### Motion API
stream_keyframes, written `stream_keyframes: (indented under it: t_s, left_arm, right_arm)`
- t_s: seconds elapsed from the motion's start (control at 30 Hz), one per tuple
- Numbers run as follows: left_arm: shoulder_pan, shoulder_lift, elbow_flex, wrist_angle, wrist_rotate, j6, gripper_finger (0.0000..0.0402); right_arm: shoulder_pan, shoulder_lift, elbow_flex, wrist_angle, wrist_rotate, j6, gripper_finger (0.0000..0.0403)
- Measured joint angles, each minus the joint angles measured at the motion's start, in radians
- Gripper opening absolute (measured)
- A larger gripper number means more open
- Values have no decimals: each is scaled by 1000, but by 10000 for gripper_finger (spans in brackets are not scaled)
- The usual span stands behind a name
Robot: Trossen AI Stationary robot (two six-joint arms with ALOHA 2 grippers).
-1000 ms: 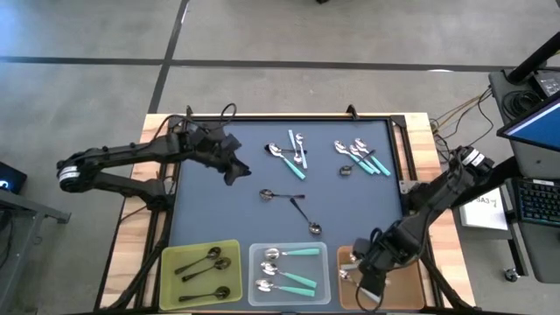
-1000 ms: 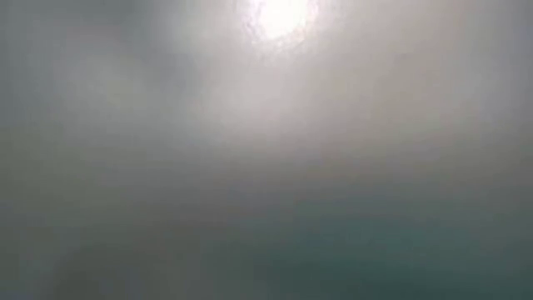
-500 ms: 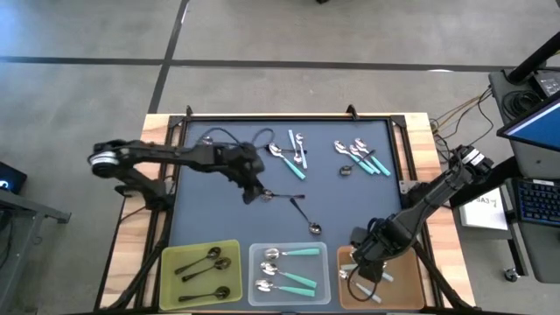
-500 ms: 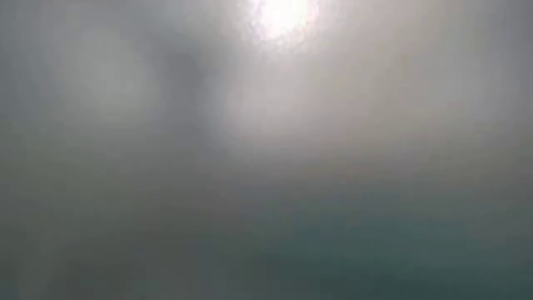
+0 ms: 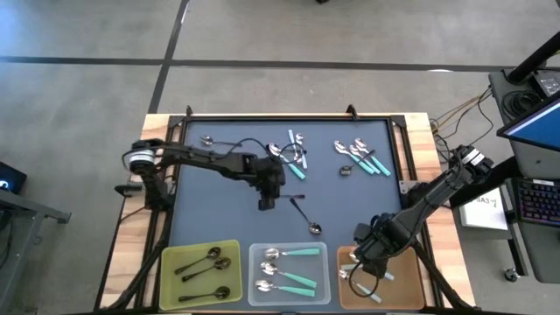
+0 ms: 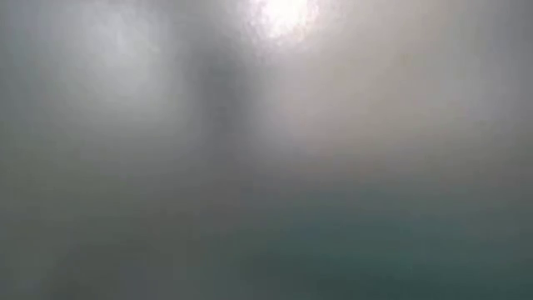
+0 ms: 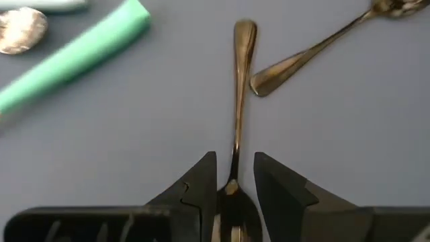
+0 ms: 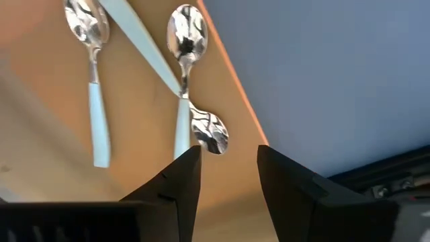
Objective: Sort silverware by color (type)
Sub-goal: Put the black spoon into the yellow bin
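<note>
My left gripper (image 5: 267,201) reaches over the middle of the dark mat, pointing down at a thin dark all-metal spoon (image 7: 240,101) that lies flat. It is open, with its fingers on either side of the spoon's neck (image 7: 234,171) and a narrow gap showing on each side. My right gripper (image 5: 361,265) hovers open over the orange tray (image 5: 344,254). That tray holds light-blue-handled spoons (image 8: 181,101). A second dark spoon (image 5: 306,217) lies just right of the first. The low view is fogged and shows nothing.
A yellow-green tray (image 5: 199,273) with dark spoons and a clear tray (image 5: 289,275) with teal spoons sit at the near edge. Loose spoons lie in two clusters (image 5: 293,153) (image 5: 360,156) near the far edge, and a single one (image 5: 207,140) lies far left.
My left arm has swung from the mat's far-left area toward the middle and come down over the dark spoon. My right gripper has shifted slightly toward the far edge, staying over the orange tray.
</note>
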Motion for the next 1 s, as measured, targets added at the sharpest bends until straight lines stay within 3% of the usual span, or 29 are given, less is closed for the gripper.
stream_keyframes:
  t_s: [0.47,0.63,0.73,0.87,1.0]
  left_arm:
    - [-1,174,72,-42,-21,-12,82]
    - [-5,182,71,-44,-108,-14,79]
    - [4,182,70,-50,-94,-17,63]
    - [10,184,70,-56,-64,-70,10]
    - [11,170,73,-63,-53,-135,3]
  right_arm:
    - [0,-6,-3,-40,41,-21,137]
    - [0,-6,-3,-48,55,9,139]
    - [0,-6,-3,-49,58,-1,137]
    - [0,-6,-3,-49,81,1,134]
    - [0,-6,-3,-49,81,1,134]
